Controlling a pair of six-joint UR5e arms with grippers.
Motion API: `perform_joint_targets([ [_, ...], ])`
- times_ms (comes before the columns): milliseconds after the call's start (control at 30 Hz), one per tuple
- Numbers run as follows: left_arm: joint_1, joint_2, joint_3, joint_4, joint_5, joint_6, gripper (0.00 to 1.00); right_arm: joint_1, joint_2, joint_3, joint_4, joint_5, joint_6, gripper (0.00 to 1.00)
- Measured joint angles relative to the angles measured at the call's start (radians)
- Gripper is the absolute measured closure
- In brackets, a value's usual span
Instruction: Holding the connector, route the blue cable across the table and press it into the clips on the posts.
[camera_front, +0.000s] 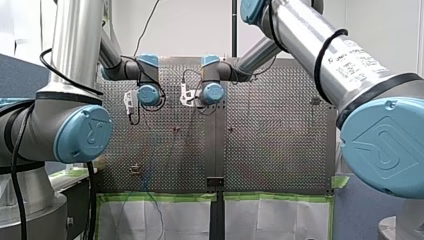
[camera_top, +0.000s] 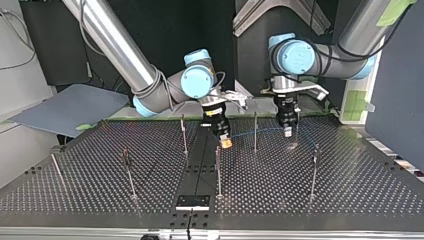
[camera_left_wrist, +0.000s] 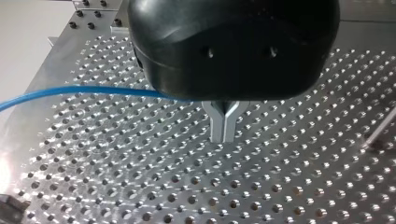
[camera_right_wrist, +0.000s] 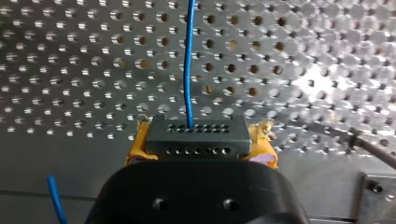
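Note:
My right gripper (camera_right_wrist: 201, 154) has yellow pads and is shut on the dark connector (camera_right_wrist: 196, 137). The blue cable (camera_right_wrist: 188, 60) leaves the connector and runs ahead over the perforated table. In the top view this gripper (camera_top: 226, 142) hangs near the middle posts. From there the blue cable (camera_top: 265, 130) arcs above the table to my left gripper (camera_top: 289, 133), then slopes down to a post's top (camera_top: 316, 148). In the left wrist view the metal fingers (camera_left_wrist: 223, 135) are shut just above the table. The cable (camera_left_wrist: 93, 89) comes in from the side and vanishes under the gripper body.
Several thin posts stand on the perforated table (camera_top: 350, 190), among them one (camera_top: 255, 132) between the grippers, one (camera_top: 218, 170) nearer the camera and one (camera_top: 184, 132) beside my right gripper. A black plate (camera_top: 192, 201) lies at the near edge.

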Motion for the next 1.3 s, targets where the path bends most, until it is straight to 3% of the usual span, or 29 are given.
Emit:
perform_joint_targets([
  [200, 0.007, -0.012, -0.05, 0.05, 0.02, -0.021, 1.0, 0.005, 0.0, 0.036, 0.0, 0.0, -0.007, 1.0],
  [667, 0.002, -0.109, -0.155, 0.141, 0.035, -0.022, 1.0, 0.011, 0.0, 0.123, -0.005, -0.001, -0.016, 1.0],
  [967, -0.001, -0.14, -0.159, 0.175, 0.078, -0.022, 1.0, 0.01, 0.001, 0.158, -0.016, -0.004, -0.012, 1.0],
  [1300, 0.004, -0.221, -0.122, 0.221, 0.104, -0.035, 1.0, -0.011, 0.012, 0.16, -0.031, -0.012, -0.007, 1.0],
])
